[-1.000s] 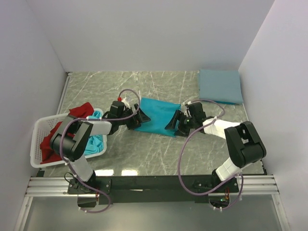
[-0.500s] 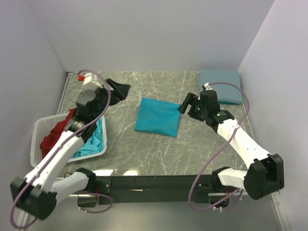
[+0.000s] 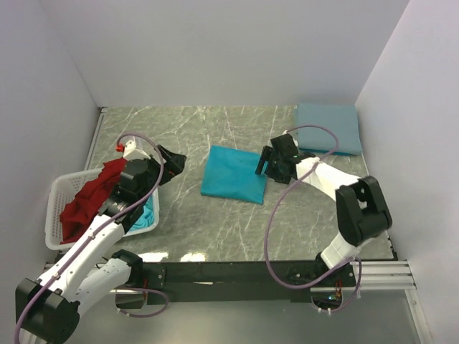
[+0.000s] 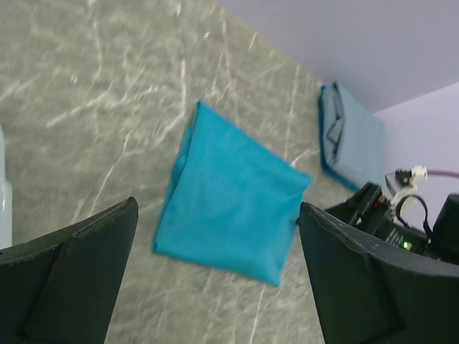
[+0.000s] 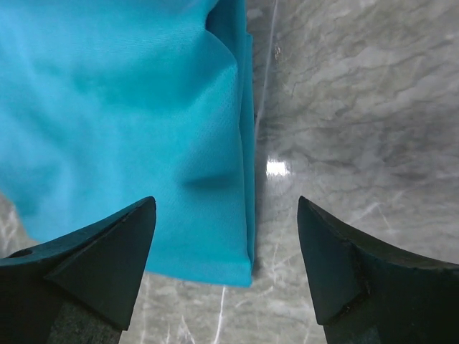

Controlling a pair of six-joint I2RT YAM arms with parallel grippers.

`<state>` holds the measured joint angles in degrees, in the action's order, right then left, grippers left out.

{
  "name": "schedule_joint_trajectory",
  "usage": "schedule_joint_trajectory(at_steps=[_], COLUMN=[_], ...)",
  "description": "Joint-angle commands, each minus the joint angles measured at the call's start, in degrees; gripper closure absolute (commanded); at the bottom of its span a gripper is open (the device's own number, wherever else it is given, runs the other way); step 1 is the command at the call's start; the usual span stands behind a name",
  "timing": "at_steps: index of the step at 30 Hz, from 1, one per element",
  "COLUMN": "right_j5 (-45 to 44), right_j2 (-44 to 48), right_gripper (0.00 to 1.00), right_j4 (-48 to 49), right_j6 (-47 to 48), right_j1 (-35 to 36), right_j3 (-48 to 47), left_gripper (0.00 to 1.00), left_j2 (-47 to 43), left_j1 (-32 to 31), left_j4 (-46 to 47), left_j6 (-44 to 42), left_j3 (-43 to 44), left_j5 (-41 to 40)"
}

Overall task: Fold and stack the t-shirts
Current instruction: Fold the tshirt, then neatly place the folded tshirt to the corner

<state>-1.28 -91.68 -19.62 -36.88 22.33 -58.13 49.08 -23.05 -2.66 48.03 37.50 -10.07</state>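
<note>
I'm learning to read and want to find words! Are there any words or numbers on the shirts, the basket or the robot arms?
None: no word, number or sign can be read in any view.
The teal t-shirt, grey-blue t-shirt, red t-shirt and white basket look plain.
The left arm and right arm show no label big enough to read.

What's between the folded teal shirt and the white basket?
Between the teal shirt and the basket, only the left end effector, open, over bare marble tabletop; the top view shows it.
</note>
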Motion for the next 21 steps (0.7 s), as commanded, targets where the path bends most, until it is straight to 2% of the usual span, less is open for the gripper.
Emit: schedule_joint_trajectory(at_steps=[1,9,14,17,18,21], right_j5=[-2.5,-3.5,-3.9,-5.0,-5.0,-5.7], right_j2=[-3.8,-11.4,-14.6,-15.4,-15.8,-16.2], right_gripper=[0.15,0.25,0.40,0.54,0.69,0.97], right_j4=[2.1,6.4,5.7,6.4,6.5,6.6], right_j6=[-2.2,-3.7,-3.4,-2.1,-1.6,2.2], right_j1=[1.2,2.2,4.6,5.5,5.9,6.1], right_j3=[-3.4,-5.5,-6.7,-7.0,-7.3,-9.2], left_gripper=[0.01,0.01,0.01,0.01,0.00,0.01], left_j2=[-1.4,-3.6,-3.6,-2.9,-2.7,-1.3], left_j1=[0.1,0.0,0.0,0.0,0.0,0.0], left_j4=[1.2,-1.4,-1.7,-1.3,-1.2,-1.3], left_j6=[2.2,3.1,3.6,3.3,3.1,2.4], left_j3=[-2.1,-5.8,-7.7,-8.1,-7.9,-6.8], left_j5=[2.8,3.8,5.7,6.0,6.3,6.5])
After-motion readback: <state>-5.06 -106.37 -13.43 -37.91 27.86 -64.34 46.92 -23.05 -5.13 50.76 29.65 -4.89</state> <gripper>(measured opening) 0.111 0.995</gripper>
